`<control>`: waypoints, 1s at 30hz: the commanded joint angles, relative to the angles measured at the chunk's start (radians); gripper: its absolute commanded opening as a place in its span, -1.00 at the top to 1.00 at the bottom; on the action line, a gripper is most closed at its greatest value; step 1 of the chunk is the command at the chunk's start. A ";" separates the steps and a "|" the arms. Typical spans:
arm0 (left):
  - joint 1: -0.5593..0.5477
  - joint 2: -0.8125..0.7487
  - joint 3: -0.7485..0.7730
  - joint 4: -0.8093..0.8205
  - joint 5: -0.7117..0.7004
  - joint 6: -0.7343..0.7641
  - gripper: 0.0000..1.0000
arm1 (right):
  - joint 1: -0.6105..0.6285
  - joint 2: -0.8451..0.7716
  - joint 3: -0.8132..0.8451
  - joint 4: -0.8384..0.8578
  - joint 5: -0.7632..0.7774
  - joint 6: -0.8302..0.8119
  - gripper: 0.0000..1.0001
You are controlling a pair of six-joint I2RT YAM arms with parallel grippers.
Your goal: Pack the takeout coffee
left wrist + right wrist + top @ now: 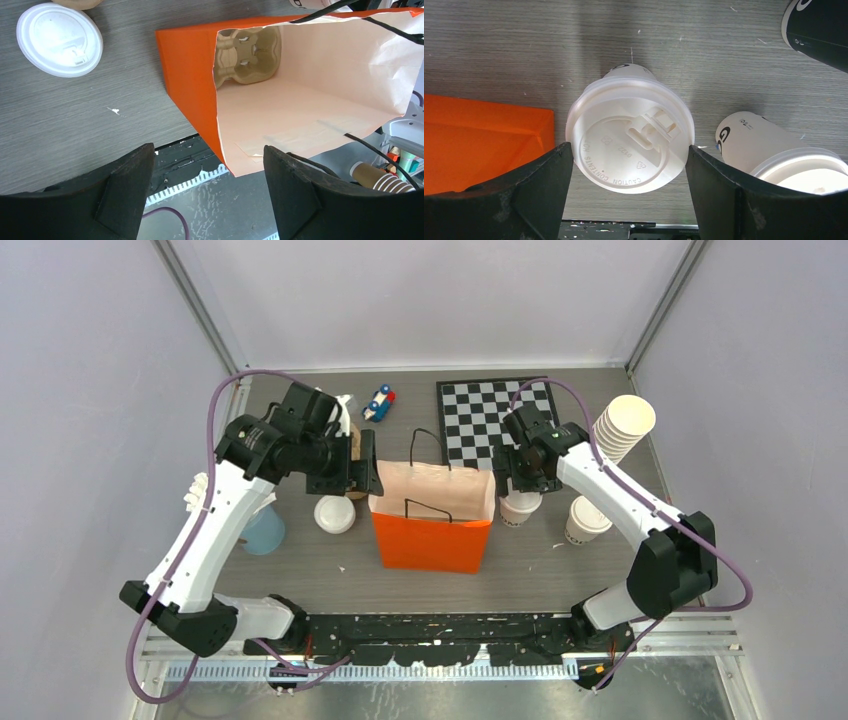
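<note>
- A loose white lid (334, 513) lies flat on the tabletop (300, 580), just left of the orange paper bag (430, 540).
- Left jaws hang over the bag's left rim, spread wide, nothing in them.
- The bag stands open, with a pulp cup carrier (247, 55) down at the bottom.
- Just right of the bag, the takeout coffee (629, 150) stands upright on the tabletop, outside the bag.
- Right jaws are wide apart, one on each side of its lid; contact, can't tell.
- Another white cup (585, 520) stands just right of it.

Left tool (206, 152), right tool (628, 148): both spread wide.
</note>
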 commanded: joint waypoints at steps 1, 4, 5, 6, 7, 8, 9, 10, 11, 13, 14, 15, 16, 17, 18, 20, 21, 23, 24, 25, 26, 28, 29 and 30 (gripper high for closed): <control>0.007 -0.025 -0.011 0.038 0.023 -0.003 -0.61 | 0.004 -0.014 -0.029 0.013 -0.007 -0.023 -0.63; 0.007 -0.027 -0.013 0.045 0.027 -0.008 -0.60 | 0.004 -0.019 -0.010 -0.002 -0.004 -0.032 -0.54; 0.007 -0.028 -0.014 0.049 0.029 -0.011 -0.60 | 0.005 -0.023 0.002 -0.012 -0.001 -0.034 -0.50; 0.007 -0.028 -0.013 0.051 0.033 -0.012 -0.59 | 0.005 -0.027 0.016 -0.024 0.004 -0.034 -0.47; 0.007 -0.028 -0.010 0.053 0.035 -0.013 -0.57 | 0.005 -0.034 0.032 -0.037 0.005 -0.034 -0.45; 0.007 -0.027 -0.006 0.051 0.033 -0.015 -0.56 | 0.004 -0.042 0.050 -0.059 0.005 -0.033 -0.43; 0.007 -0.027 -0.002 0.050 0.033 -0.018 -0.55 | 0.003 -0.053 0.066 -0.076 0.005 -0.031 -0.43; 0.007 -0.027 0.002 0.050 0.033 -0.020 -0.54 | 0.005 -0.064 0.082 -0.093 0.003 -0.028 -0.42; 0.007 -0.030 0.005 0.049 0.036 -0.022 -0.54 | 0.005 -0.078 0.097 -0.112 0.001 -0.024 -0.41; 0.007 -0.038 0.000 0.059 0.047 -0.026 -0.54 | 0.004 -0.110 0.123 -0.148 -0.001 -0.017 -0.40; 0.007 -0.043 -0.005 0.071 0.050 -0.031 -0.54 | 0.004 -0.125 0.137 -0.164 -0.003 -0.013 -0.40; 0.007 -0.047 -0.010 0.087 0.049 -0.033 -0.54 | 0.004 -0.142 0.153 -0.181 -0.009 -0.012 -0.40; 0.007 -0.049 -0.015 0.093 0.044 -0.034 -0.54 | 0.005 -0.157 0.169 -0.195 -0.014 -0.011 -0.39; 0.007 -0.048 -0.016 0.095 0.035 -0.035 -0.53 | 0.004 -0.172 0.190 -0.213 -0.018 -0.008 -0.39; 0.007 -0.047 -0.016 0.094 0.029 -0.033 -0.52 | 0.005 -0.187 0.217 -0.234 -0.020 -0.007 -0.38; 0.007 -0.042 -0.014 0.092 0.028 -0.021 -0.52 | 0.005 -0.199 0.308 -0.290 -0.024 -0.001 -0.35; 0.007 -0.034 -0.011 0.088 0.031 -0.016 -0.52 | 0.005 -0.203 0.350 -0.320 -0.030 0.002 -0.34; 0.007 -0.025 -0.006 0.081 0.040 -0.008 -0.51 | 0.006 -0.205 0.445 -0.374 -0.042 0.010 -0.33; 0.007 -0.021 -0.006 0.082 0.042 -0.005 -0.50 | 0.006 -0.206 0.493 -0.398 -0.046 0.013 -0.32; 0.008 -0.017 -0.009 0.086 0.042 -0.004 -0.49 | 0.006 -0.207 0.540 -0.420 -0.049 0.016 -0.31; 0.007 -0.015 -0.015 0.098 0.042 -0.003 -0.48 | 0.006 -0.205 0.583 -0.443 -0.053 0.016 -0.31; 0.007 -0.011 -0.036 0.130 0.034 0.002 -0.42 | 0.008 -0.197 0.677 -0.484 -0.057 0.014 -0.31; 0.007 -0.011 -0.053 0.151 0.031 0.007 -0.40 | 0.008 -0.192 0.721 -0.501 -0.057 0.012 -0.31; 0.007 -0.006 -0.064 0.165 0.023 0.011 -0.38 | 0.008 -0.183 0.764 -0.519 -0.058 0.011 -0.31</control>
